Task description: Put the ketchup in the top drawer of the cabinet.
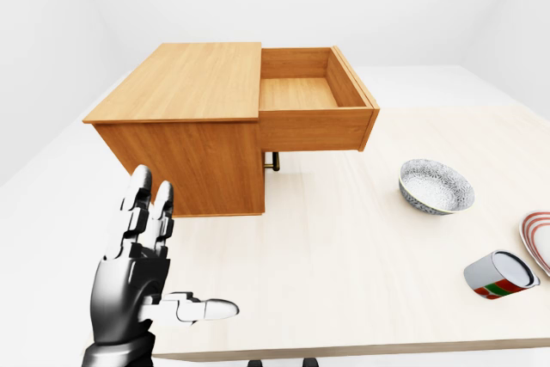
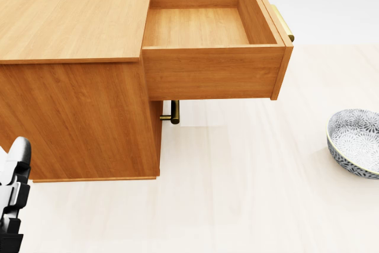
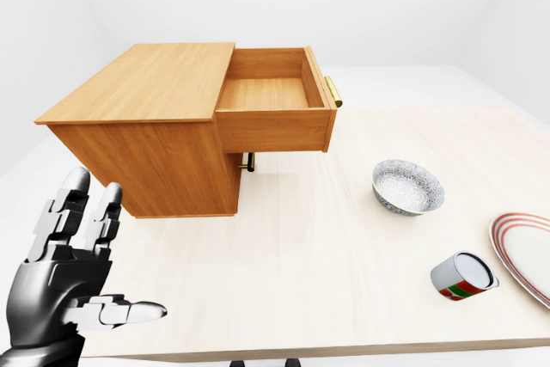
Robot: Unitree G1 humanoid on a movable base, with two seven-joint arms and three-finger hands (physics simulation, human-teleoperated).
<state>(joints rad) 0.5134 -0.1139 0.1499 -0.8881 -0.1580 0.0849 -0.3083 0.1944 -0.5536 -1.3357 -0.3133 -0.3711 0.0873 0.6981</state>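
White walls and pale floor behind a light wooden bench (image 1: 344, 247).

Left-eye view: cabinet (image 1: 185, 118) at upper left of frame, top drawer (image 1: 314, 100) pulled fully out and holding nothing. Patterned bowl (image 1: 436, 186) at right of centre; striped plate (image 1: 540, 242) cut by right edge; mug at lower right, standing upright. Left robot hand (image 1: 142, 268) at lower left, fingers spread apart, gripping nothing. Ketchup not visible anywhere.

Head view: closer on the drawer's bare interior; brass handle of a lower drawer (image 2: 173, 112) beneath it; fingertips only at lower left edge.

Right-eye view: same layout, shifted left. Right robot hand out of frame throughout.

Step in hand, by judgement: drawer opened, bottle not yet located. Next move: finding and grasping the ketchup, probably beyond these frames.
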